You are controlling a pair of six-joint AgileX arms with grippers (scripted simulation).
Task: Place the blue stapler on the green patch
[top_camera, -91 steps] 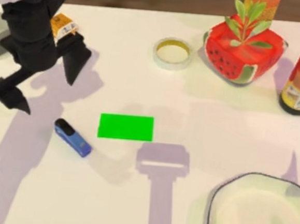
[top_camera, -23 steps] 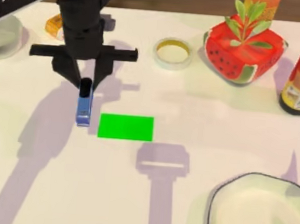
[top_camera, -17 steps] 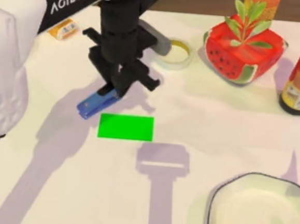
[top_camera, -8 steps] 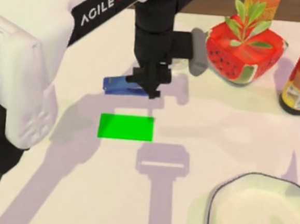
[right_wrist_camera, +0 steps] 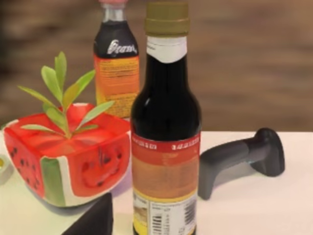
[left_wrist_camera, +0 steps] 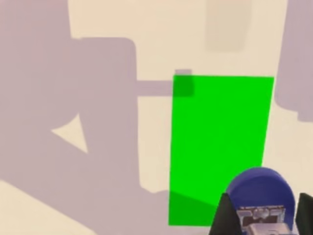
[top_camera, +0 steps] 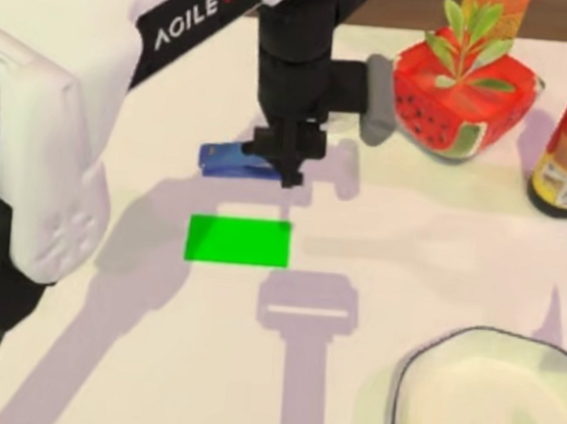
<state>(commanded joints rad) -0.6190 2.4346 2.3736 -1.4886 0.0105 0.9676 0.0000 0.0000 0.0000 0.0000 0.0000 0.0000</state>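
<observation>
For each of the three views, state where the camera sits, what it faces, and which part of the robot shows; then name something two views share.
Top view: above the table, looking down; left gripper holds the blue stapler beside the green patch.
Left wrist view: on the left arm, facing down at the patch; its fingers show.
Right wrist view: low, facing the sauce bottle; one dark fingertip shows.
Shared: stapler and patch, top and left wrist.

I am seeing the green patch (left_wrist_camera: 220, 147) lying flat on the pale surface (left_wrist_camera: 161, 39), grey shadows crossing both. The blue stapler (left_wrist_camera: 261, 188) is showing its rounded end over the patch's near corner, sitting between two dark fingers (left_wrist_camera: 224, 218) of my left gripper (left_wrist_camera: 261, 220).
</observation>
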